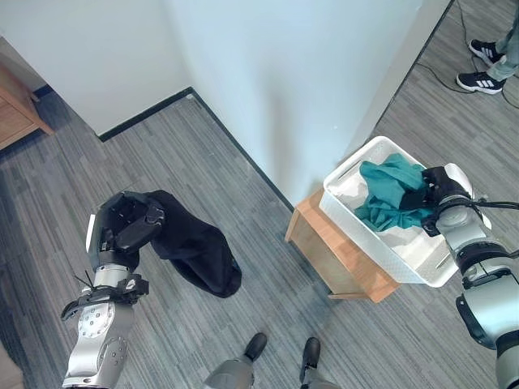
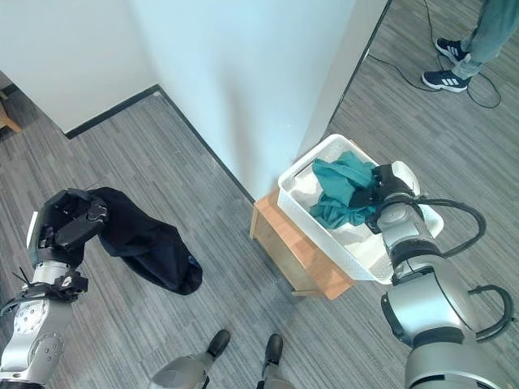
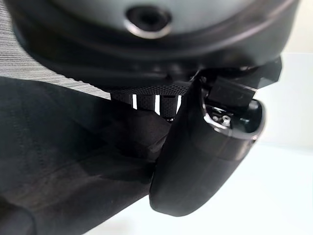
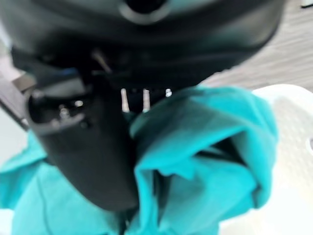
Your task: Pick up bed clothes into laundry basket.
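Left hand (image 1: pixel 128 223) raised over the grey wood-pattern floor (image 1: pixel 203 186), fingers curled and clamped on a black garment (image 1: pixel 195 247). The garment hangs down from the hand in a loose bunch, clear of the basket; whether its low end touches the floor, cannot tell. In the left wrist view the thumb (image 3: pixel 195 161) presses against the dark cloth (image 3: pixel 63 161), cloth bunched under the palm.

White laundry basket (image 1: pixel 369 239) sits tilted on a small wooden stand (image 1: pixel 336 259) next to the white wall corner (image 1: pixel 268 89); the basket overhangs the stand's far edge. A teal cloth (image 1: pixel 389 190) lies crumpled inside the basket, at the end nearest the wall. Right hand (image 1: pixel 438 190) is in the basket on the teal cloth's edge, fingers curled into it. Right wrist view shows the thumb (image 4: pixel 93 156) pinching a fold of the teal cloth (image 4: pixel 205 142), with the white basket floor (image 4: pixel 293 147) just past it.

A person's dark sneakers (image 1: pixel 485 66) stand on the floor well beyond the basket. Corner of a wooden piece of furniture (image 1: pixel 18 101) by the wall on the left.
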Controlling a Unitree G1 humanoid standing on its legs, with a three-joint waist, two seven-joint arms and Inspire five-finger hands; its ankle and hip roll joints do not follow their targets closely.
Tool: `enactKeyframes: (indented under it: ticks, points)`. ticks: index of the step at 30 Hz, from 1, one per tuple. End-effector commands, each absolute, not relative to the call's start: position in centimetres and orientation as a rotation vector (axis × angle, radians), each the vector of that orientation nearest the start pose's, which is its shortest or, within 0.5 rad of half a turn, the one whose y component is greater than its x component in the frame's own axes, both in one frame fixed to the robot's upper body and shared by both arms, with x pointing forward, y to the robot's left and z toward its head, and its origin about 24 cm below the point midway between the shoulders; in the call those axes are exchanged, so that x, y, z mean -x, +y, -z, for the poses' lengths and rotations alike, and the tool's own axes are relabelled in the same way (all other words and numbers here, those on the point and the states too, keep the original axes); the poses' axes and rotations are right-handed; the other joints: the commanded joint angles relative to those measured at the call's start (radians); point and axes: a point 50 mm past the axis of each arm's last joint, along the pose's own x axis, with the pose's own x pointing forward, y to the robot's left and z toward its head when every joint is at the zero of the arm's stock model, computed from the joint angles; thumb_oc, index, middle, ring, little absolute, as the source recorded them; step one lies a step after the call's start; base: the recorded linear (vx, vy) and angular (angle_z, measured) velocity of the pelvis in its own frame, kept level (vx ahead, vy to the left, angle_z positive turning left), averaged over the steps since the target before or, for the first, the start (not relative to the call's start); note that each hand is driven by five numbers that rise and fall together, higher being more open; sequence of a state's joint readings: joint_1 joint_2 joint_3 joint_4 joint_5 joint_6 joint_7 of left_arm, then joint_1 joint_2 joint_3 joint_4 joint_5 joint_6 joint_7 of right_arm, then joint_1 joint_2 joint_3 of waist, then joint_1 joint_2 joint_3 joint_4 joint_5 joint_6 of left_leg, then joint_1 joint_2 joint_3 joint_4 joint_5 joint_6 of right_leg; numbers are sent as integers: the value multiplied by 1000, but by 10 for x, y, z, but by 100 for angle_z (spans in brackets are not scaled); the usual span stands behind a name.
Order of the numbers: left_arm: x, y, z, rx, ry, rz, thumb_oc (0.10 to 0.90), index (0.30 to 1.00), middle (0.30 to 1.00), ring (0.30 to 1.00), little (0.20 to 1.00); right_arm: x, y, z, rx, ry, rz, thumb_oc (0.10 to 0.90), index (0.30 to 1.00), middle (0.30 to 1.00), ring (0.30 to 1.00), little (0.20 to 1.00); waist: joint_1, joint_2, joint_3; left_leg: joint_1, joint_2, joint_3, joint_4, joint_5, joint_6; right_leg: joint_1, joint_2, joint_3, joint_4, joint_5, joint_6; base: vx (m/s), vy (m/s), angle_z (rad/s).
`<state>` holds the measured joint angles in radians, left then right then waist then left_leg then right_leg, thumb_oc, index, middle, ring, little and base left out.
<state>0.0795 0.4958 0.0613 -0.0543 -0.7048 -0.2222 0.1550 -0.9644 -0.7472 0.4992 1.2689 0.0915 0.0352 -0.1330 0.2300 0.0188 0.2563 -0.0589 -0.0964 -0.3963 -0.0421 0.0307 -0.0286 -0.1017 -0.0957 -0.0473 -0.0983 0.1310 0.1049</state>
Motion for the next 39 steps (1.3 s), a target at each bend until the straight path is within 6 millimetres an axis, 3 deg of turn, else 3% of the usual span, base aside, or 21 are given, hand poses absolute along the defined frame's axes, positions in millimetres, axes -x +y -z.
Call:
enactKeyframes:
  ticks: [1, 6, 16, 17, 23, 25, 26, 29, 31, 34, 35, 36, 37, 38, 39]
  points:
    - [-234, 252, -156, 177, -555, -129, 400, 300, 300, 300, 300, -368, -357, -205, 899, 157, 547, 800, 900, 900, 900, 900, -24, 13, -84, -76, 18, -19, -45, 33, -42, -32, 34, 36, 11, -123, 11, 0, 0, 0]
    - [-230, 260, -160, 162, -579, -175, 400, 300, 300, 300, 300, -374, -344, -223, 912, 51, 501, 800, 900, 900, 900, 900, -48, 2, -84, -71, 24, -2, -45, 27, -39, -29, 38, 56, 11, -127, 11, -5, 10, 0]
    - [-229, 263, -162, 151, -588, -189, 400, 300, 300, 300, 300, -373, -342, -229, 928, 18, 488, 800, 900, 900, 900, 900, -60, -3, -84, -63, 26, 8, -45, 24, -38, -22, 38, 62, 11, -129, 13, -12, 14, -12]
    - [-226, 278, -173, 50, -619, -225, 400, 300, 300, 300, 300, -369, -328, -248, 921, -130, 410, 800, 900, 900, 900, 900, -90, 0, -96, -48, 29, 33, -45, 16, -31, -10, 30, 73, 11, -126, 21, -67, 81, -2]
    - [-226, 292, -193, -68, -671, -256, 400, 300, 300, 300, 300, -349, -306, -247, 845, -297, 285, 800, 900, 900, 900, 900, -105, -11, -115, -22, 33, 62, -45, 3, -24, 10, 26, 92, 11, -127, 26, -34, 52, -14]
    - [-231, 300, -220, -172, -748, -269, 400, 300, 300, 300, 300, -340, -293, -243, 760, -370, 212, 800, 900, 900, 900, 900, -119, -12, -135, -1, 41, 83, -45, -8, -21, 20, 29, 102, 11, -126, 29, -12, 34, -15]
    - [-231, 299, -220, -173, -747, -267, 400, 300, 300, 300, 300, -339, -294, -242, 759, -368, 215, 800, 900, 900, 900, 900, -115, -14, -134, 1, 41, 84, -45, -10, -21, 22, 29, 103, 11, -127, 29, -59, 57, -21]
    - [-233, 310, -261, -266, -863, -299, 400, 300, 300, 300, 300, -326, -277, -237, 637, -460, 140, 800, 900, 900, 900, 900, -136, -18, -158, 23, 49, 115, -24, -25, -16, 30, 33, 136, 11, -109, 36, -49, 62, -36]
    - [-233, 311, -273, -303, -891, -303, 400, 300, 300, 300, 300, -321, -275, -234, 608, -473, 134, 800, 900, 900, 900, 900, -136, -21, -161, 29, 49, 124, -20, -30, -12, 32, 31, 145, 11, -106, 39, -51, 85, -40]
    - [-234, 310, -324, -467, -990, -309, 400, 300, 300, 300, 300, -316, -255, -227, 570, -500, 52, 800, 900, 900, 900, 900, -165, 9, -167, 61, 49, 193, -35, -27, 10, -15, 19, 149, 119, -101, 68, -159, 152, -48]
    - [-233, 309, -332, -480, -1012, -307, 400, 300, 300, 300, 300, -317, -252, -227, 559, -510, 51, 800, 900, 900, 900, 900, -161, 15, -158, 61, 55, 201, -33, -24, 10, -33, 19, 138, 172, -116, 74, -189, 8, -68]
    - [-232, 308, -342, -506, -1035, -306, 400, 300, 300, 300, 300, -319, -247, -225, 539, -518, 38, 800, 900, 900, 900, 900, -147, 37, -147, 65, 72, 217, -30, -20, 10, -34, 3, 78, 245, -157, 82, -113, -14, -49]
    - [-232, 308, -343, -507, -1036, -305, 400, 300, 300, 300, 300, -319, -247, -226, 538, -518, 39, 800, 900, 900, 900, 900, -147, 36, -148, 70, 72, 216, -34, -25, 11, -33, 2, 77, 250, -168, 82, -181, -31, -40]
    - [-231, 309, -355, -566, -1038, -304, 400, 300, 300, 300, 300, -323, -243, -223, 528, -508, 19, 800, 900, 900, 900, 900, -143, 58, -154, 65, 83, 231, -30, -13, 7, -7, -20, 35, 302, -201, 67, -150, -49, -38]
    - [-231, 306, -366, -606, -1052, -292, 400, 300, 300, 300, 300, -326, -238, -225, 524, -510, 5, 800, 900, 900, 900, 900, -141, 61, -159, 62, 87, 235, -28, -10, 3, 6, -33, 28, 332, -213, 65, -181, -48, -36]
